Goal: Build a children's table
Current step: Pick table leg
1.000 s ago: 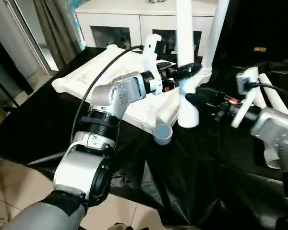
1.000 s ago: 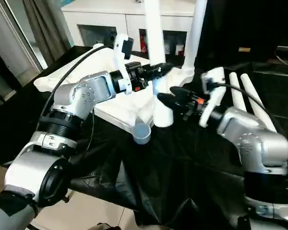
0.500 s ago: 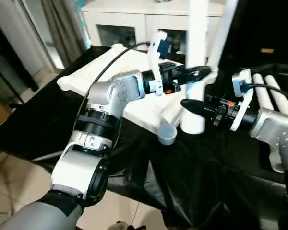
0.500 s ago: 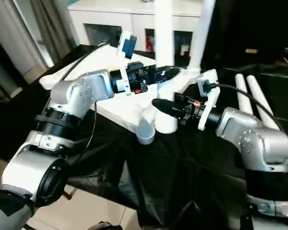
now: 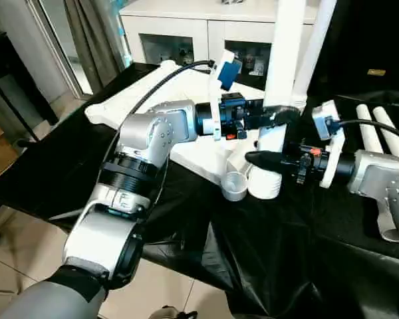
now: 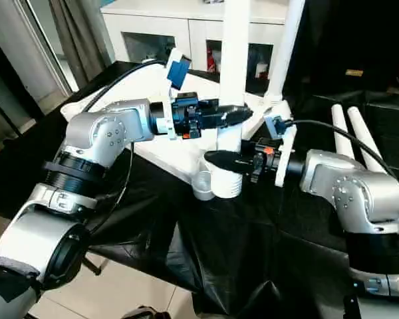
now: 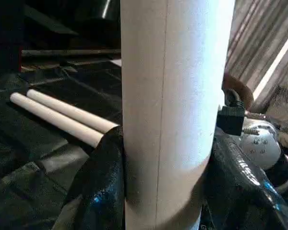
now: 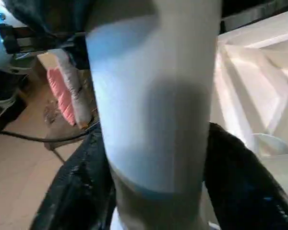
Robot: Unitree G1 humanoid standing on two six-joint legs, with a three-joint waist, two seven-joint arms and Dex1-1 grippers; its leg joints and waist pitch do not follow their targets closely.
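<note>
Both clamped on one upright leg [image 5: 284, 60]: left gripper [image 5: 277, 118] grasping higher, right gripper [image 5: 256, 158] at 6 o'clock, just above the tabletop [image 5: 136, 100] socket.

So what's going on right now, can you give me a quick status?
Left hand gripping the upright leg. Right hand around the same leg, lower down. Leg base at the tabletop corner. Two spare legs lying aside, nothing blocking.

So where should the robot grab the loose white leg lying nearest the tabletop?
Probably around the middle of its round shaft, coming straight down from above. The leg lies flat on the black cloth, so nothing fits underneath it. The other loose leg lies close beside it, so that side may be tight. The side facing the tabletop looks freer.
</note>
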